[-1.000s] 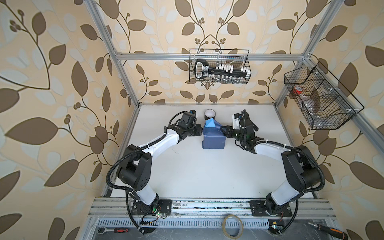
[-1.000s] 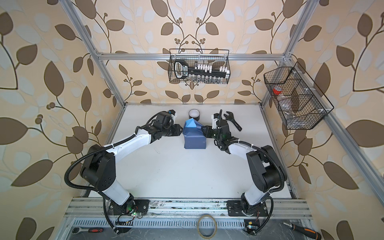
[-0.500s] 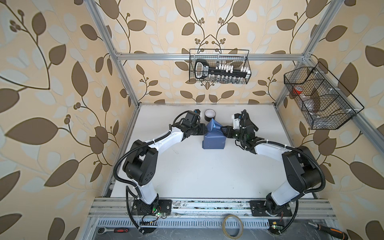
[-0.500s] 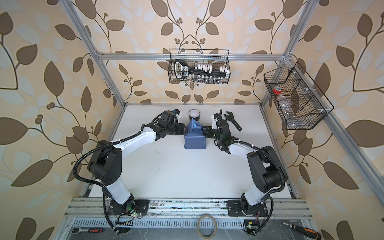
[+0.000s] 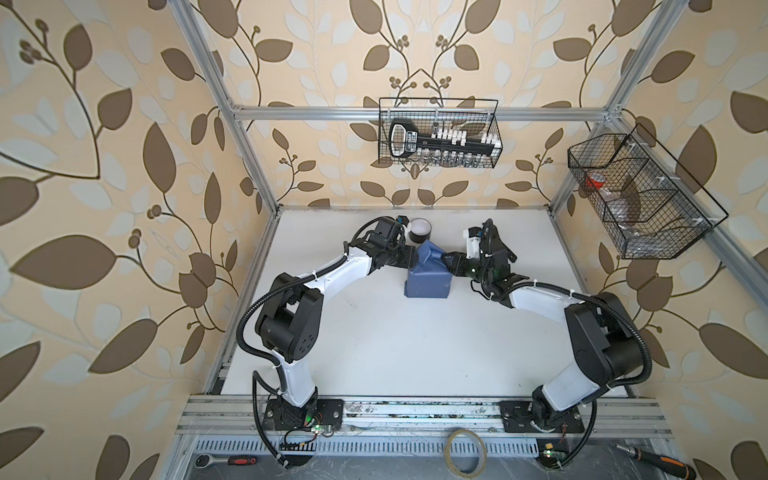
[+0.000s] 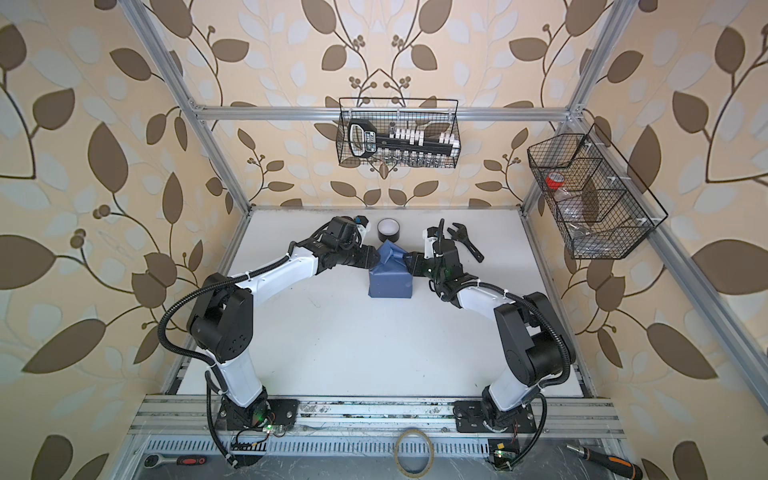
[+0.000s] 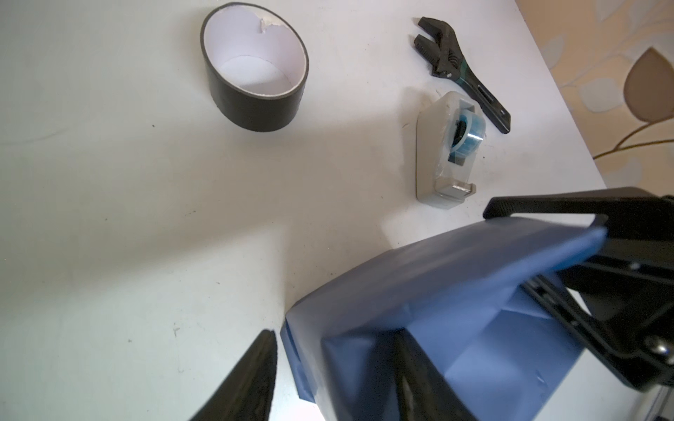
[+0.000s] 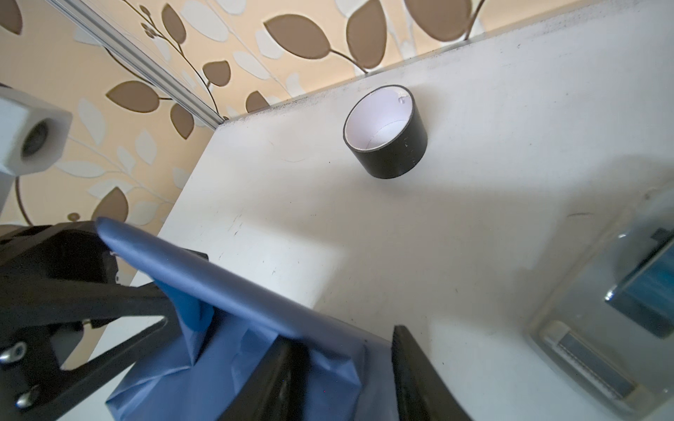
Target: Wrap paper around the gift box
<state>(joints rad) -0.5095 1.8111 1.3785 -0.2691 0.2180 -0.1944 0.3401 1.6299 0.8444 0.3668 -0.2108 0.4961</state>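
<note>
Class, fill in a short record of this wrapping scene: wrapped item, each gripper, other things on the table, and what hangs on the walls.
Wrapped item: paper covers the box, far end flap raised
Left gripper: open, one finger on the paper
Right gripper: open around the paper flap
Table items: black tape roll, tape dispenser, wrench
Walls: wire baskets

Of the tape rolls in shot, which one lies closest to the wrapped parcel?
The black tape roll on the table, just behind the paper-wrapped parcel. The blue roll sits in the grey dispenser farther off; the thin ring lies off the table.

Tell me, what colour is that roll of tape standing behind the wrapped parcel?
The tape roll is black outside with a white core, clearest in the left wrist view.
</note>
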